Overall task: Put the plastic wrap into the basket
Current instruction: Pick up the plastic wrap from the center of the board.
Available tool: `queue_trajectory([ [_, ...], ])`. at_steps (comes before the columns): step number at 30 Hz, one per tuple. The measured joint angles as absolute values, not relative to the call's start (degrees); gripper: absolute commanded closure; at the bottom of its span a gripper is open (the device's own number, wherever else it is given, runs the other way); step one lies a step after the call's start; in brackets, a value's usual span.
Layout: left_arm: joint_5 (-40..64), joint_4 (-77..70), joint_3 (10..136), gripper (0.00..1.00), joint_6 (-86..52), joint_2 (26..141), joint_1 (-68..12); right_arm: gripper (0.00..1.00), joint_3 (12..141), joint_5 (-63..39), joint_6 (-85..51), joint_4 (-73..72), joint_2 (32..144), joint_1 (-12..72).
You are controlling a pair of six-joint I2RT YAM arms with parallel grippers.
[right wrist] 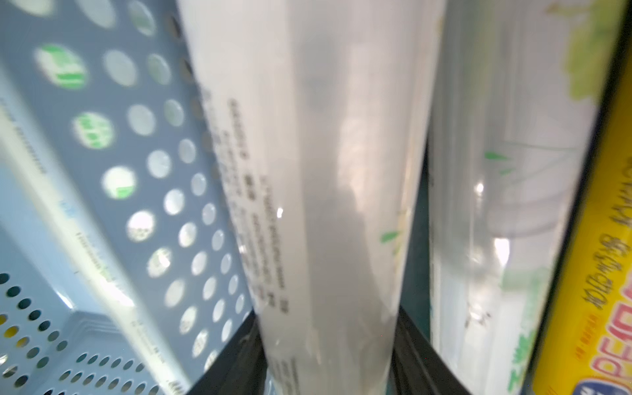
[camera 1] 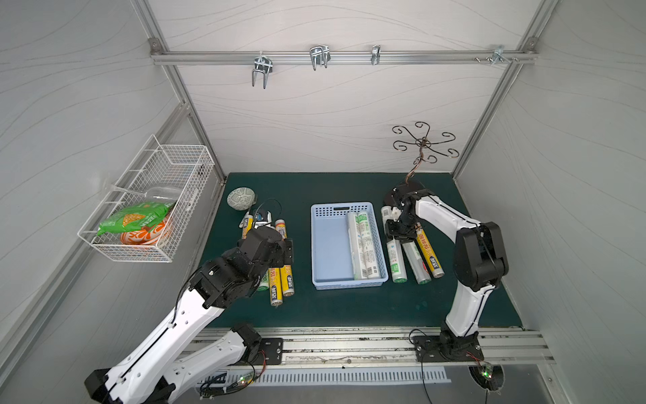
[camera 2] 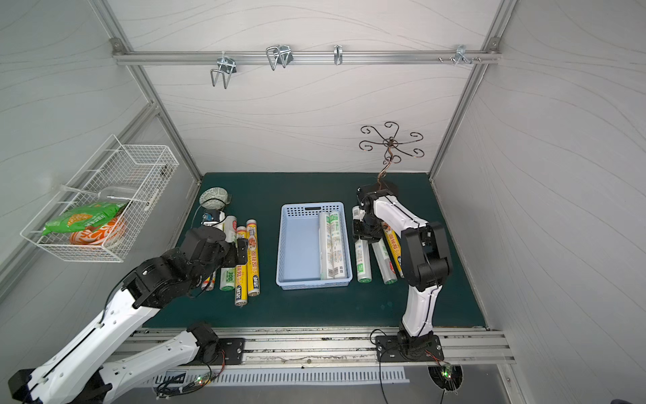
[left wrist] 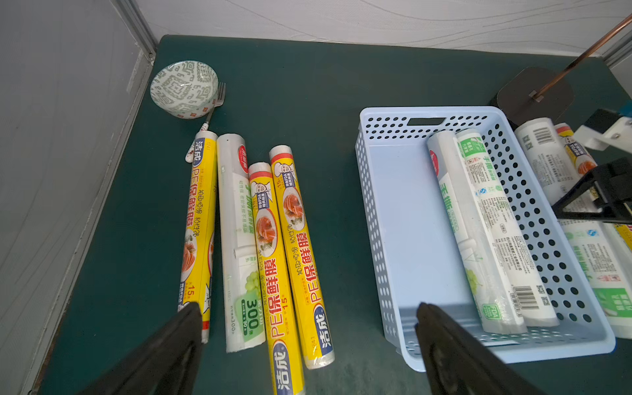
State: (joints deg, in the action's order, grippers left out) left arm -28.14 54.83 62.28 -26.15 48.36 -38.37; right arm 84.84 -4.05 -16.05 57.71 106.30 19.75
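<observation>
There's the right end effector (right wrist: 325, 352) clamped on a white roll (right wrist: 307, 171) of plastic wrap, black fingers (right wrist: 413, 345) pressed to both sides. That roll sits just right of the light blue basket (camera 1: 349, 284) at centre frame in both top views, with a clear roll (camera 1: 416, 262) and a yellow roll (camera 1: 430, 257) beside it on the green tabletop (camera 1: 349, 307). Inside the basket two white rolls (camera 1: 363, 245) lie along its right wall, while the left end effector (left wrist: 307, 307), jaws spread wide and gripping nothing, hangs over four rolls (left wrist: 270, 239) at centre left.
</observation>
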Motion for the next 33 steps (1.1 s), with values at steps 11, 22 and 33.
queue_trajectory([
  [11,-28.6,56.7,62.8,0.01,-26.0,47.5,-38.3,0.67,90.3,-10.4,-17.2,61.8,98.4,19.7],
  [22,-29.0,57.1,63.1,0.01,-25.9,46.4,-38.3,0.67,93.7,-12.7,-24.6,62.2,96.1,23.9],
  [33,-29.0,57.2,63.3,0.00,-25.9,45.6,-38.3,0.69,94.7,-13.0,-30.2,60.0,96.7,29.9],
])
